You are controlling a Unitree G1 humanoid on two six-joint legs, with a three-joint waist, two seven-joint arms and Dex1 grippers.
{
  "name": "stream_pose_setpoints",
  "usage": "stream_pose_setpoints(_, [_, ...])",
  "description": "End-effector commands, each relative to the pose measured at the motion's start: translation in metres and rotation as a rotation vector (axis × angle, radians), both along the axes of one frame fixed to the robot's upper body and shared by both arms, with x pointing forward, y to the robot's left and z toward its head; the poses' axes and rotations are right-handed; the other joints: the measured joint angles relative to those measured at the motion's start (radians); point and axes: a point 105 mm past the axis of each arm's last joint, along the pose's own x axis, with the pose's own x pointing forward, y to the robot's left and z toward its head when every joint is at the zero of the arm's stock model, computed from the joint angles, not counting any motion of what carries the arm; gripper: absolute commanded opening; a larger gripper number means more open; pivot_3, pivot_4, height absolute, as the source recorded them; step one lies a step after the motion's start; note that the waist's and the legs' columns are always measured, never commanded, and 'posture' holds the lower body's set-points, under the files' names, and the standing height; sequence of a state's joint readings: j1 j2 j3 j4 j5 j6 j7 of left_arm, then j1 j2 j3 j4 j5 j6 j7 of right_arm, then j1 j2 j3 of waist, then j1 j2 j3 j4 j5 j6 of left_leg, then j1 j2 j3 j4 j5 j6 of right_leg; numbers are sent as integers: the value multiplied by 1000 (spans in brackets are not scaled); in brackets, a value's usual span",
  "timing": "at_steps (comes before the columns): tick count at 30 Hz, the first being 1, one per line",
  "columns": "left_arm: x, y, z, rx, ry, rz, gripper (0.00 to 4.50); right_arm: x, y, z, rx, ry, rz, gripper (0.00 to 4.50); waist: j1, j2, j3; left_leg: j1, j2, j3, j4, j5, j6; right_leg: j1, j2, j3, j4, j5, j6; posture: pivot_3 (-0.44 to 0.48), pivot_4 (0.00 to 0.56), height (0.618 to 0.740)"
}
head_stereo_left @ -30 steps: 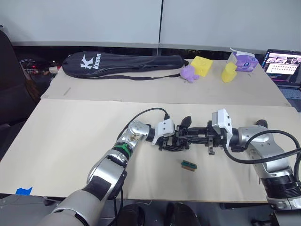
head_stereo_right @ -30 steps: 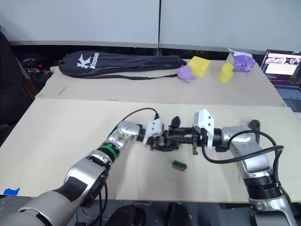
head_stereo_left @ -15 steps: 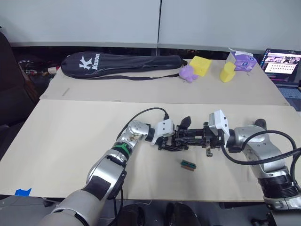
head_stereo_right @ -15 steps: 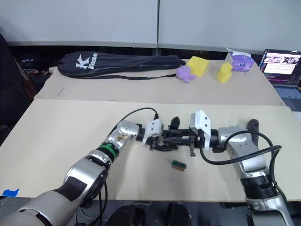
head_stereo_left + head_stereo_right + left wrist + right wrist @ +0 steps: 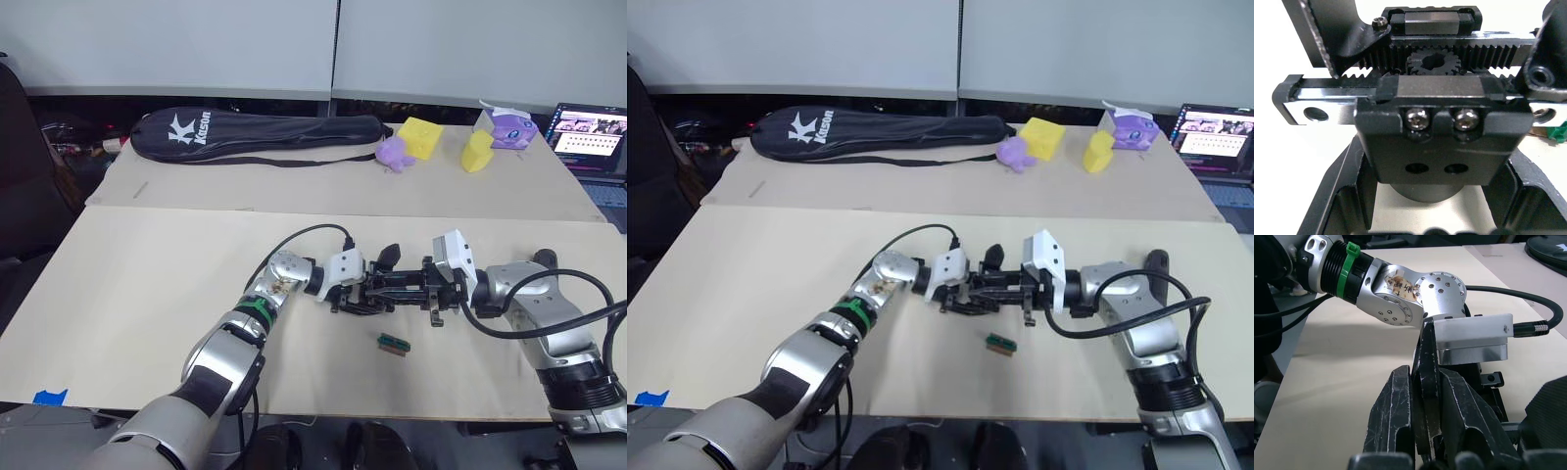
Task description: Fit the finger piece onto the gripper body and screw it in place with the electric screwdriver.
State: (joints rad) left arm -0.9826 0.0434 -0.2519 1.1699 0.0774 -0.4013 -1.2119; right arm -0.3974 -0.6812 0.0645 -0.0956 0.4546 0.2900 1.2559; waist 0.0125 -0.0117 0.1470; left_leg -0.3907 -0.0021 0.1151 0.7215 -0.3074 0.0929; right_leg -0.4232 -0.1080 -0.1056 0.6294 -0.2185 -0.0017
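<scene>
Eye views, centre: left gripper (image 5: pixel 364 292) clamps the gripper body (image 5: pixel 377 292); right gripper (image 5: pixel 416 286) meets it.

Left wrist view: gripper body fills centre, rigid, best held by its block.

Right wrist view, lower centre: finger piece (image 5: pixel 1426 382) pinched, thin, slippery.

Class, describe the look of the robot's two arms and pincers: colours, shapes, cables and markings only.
Both arms are rounded silver-grey metal segments with black sections. The left arm carries a green band at the wrist joint and a black cable looping to a white wrist housing. The right arm has a similar white housing and black cable. The left pincer and right pincer have black, tapered, scuffed fingers.
</scene>
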Motion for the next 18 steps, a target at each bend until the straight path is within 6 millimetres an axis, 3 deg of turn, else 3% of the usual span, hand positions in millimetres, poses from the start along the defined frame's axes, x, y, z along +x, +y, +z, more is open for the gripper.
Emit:
stream_pose_setpoints(1, [4, -2, 13, -11, -40, -13, 2329, 2, -17, -19, -66, 92, -41, 330, 0, 0, 0, 0, 0, 0, 0, 0, 0, 0, 0, 0, 0, 0, 0, 0, 150, 740])
stream_pose_setpoints(11, [4, 1, 9, -2, -37, -12, 2329, 6, -25, -23, -61, 124, -74, 330, 0, 0, 0, 0, 0, 0, 0, 0, 0, 0, -1, 0, 0, 0, 0, 0, 150, 740])
stream_pose_setpoints(18, [3, 3, 6, 7, -32, -14, 2329, 6, -21, -4, -28, 101, -39, 330, 0, 0, 0, 0, 0, 0, 0, 0, 0, 0, -1, 0, 0, 0, 0, 0, 150, 740])
